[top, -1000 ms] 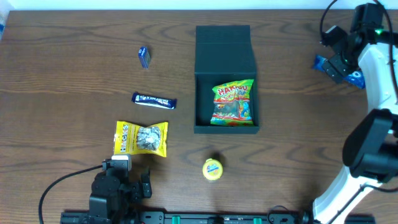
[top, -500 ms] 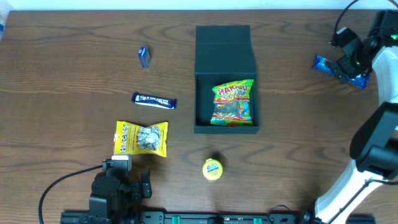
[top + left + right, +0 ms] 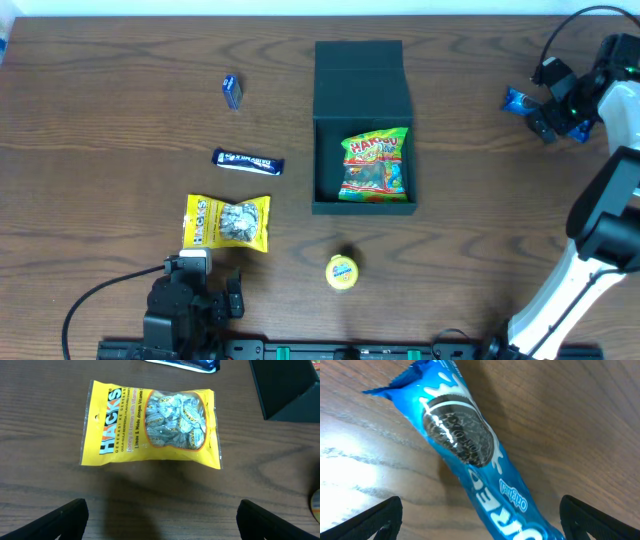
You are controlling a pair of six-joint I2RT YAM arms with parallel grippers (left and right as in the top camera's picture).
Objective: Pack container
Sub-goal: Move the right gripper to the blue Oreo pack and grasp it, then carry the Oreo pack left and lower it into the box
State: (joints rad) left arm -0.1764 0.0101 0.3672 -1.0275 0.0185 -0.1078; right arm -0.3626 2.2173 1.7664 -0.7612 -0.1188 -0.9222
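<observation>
Container [image 3: 328,150] sits mid-table, flap lid laid back flat, mouth up, so drops go straight in. Haribo bag [image 3: 375,165] is already inside. Loose on the table: Hacks candy bag [image 3: 150,422], dark bar [image 3: 247,160], small blue packet [image 3: 232,91], yellow round tub [image 3: 342,271].

Right arm is stretched to the far right edge, wrist pitched down. Right gripper [image 3: 480,520] is spread wide with a finger on either side of the Oreo packet [image 3: 470,455], no contact visible; looks like pre-grasp. Left arm is folded at the near edge. Left gripper [image 3: 160,520] is spread, empty, facing the Hacks bag.

Wooden table [image 3: 100,80] — bearing the container [image 3: 362,75], Hacks bag [image 3: 228,221], dark bar [image 3: 247,160], blue packet [image 3: 232,91], yellow disc [image 3: 342,271], Oreo pack [image 3: 465,445].
</observation>
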